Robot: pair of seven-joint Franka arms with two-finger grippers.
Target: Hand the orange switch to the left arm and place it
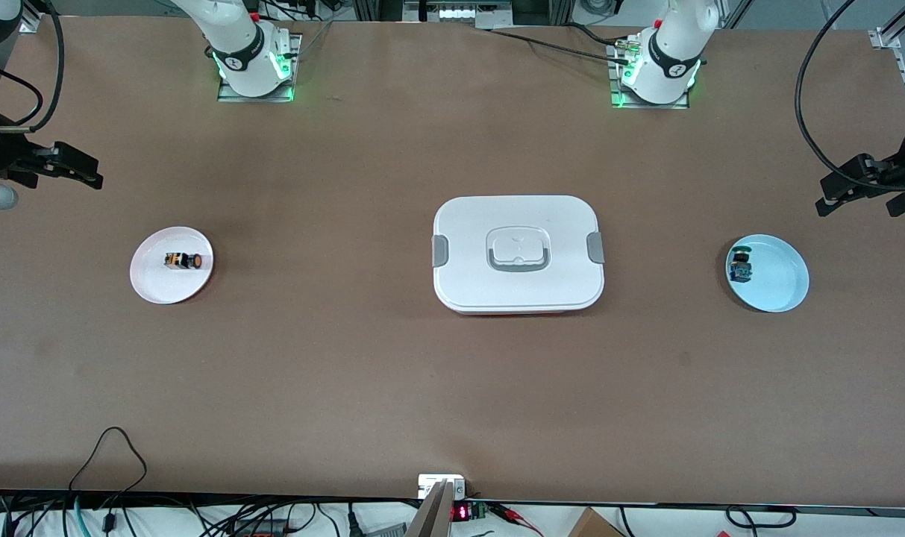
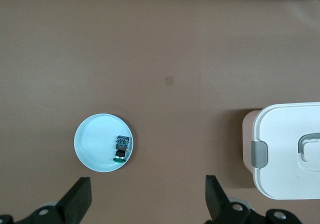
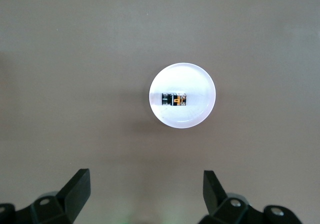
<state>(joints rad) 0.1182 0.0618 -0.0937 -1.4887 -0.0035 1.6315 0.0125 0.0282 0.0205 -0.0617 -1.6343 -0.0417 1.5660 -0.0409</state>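
The orange switch [image 1: 182, 261] lies on its side on a small white plate [image 1: 154, 287] toward the right arm's end of the table; it also shows in the right wrist view [image 3: 175, 99]. My right gripper [image 1: 92, 171] is open and empty, up in the air over the table's end by that plate [image 3: 146, 186]. The white box [image 1: 518, 224] stands shut at the table's middle. My left gripper [image 1: 825, 195] is open and empty, high over the left arm's end of the table [image 2: 147, 196].
A light blue plate [image 1: 777, 280] toward the left arm's end holds a small blue switch with a green top [image 1: 741, 267]; both show in the left wrist view, plate [image 2: 95, 139] and switch [image 2: 121, 146], with the box's corner [image 2: 285, 134]. Cables hang along the table's edges.
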